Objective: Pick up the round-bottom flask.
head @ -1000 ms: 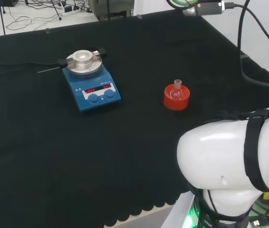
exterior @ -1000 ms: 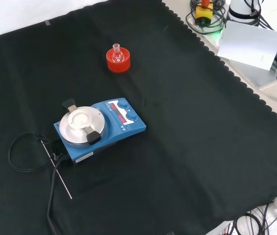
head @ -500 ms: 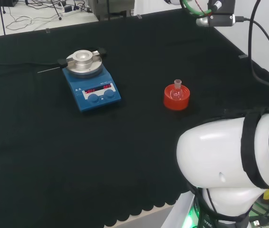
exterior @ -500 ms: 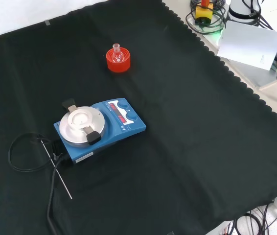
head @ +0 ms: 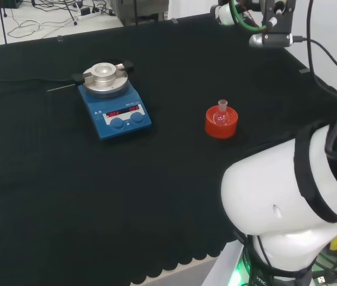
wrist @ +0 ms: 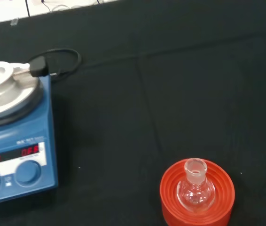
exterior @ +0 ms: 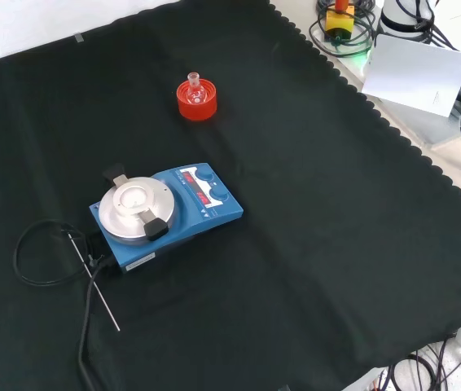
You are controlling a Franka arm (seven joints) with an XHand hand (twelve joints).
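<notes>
Head view: arm [head: 287, 196] raised at right, wrist high above the worktop [head: 67, 179]. Robot hand's grip state cannot be told. Flask [head: 221, 115] sits upright in its red stand [head: 221, 124], right of the stirrer [head: 114, 101].

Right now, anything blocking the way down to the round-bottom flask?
Nothing visible. The round-bottom flask sits upright in its red ribbed stand with bare cloth around it; the blue stirrer plate stands well apart.
</notes>
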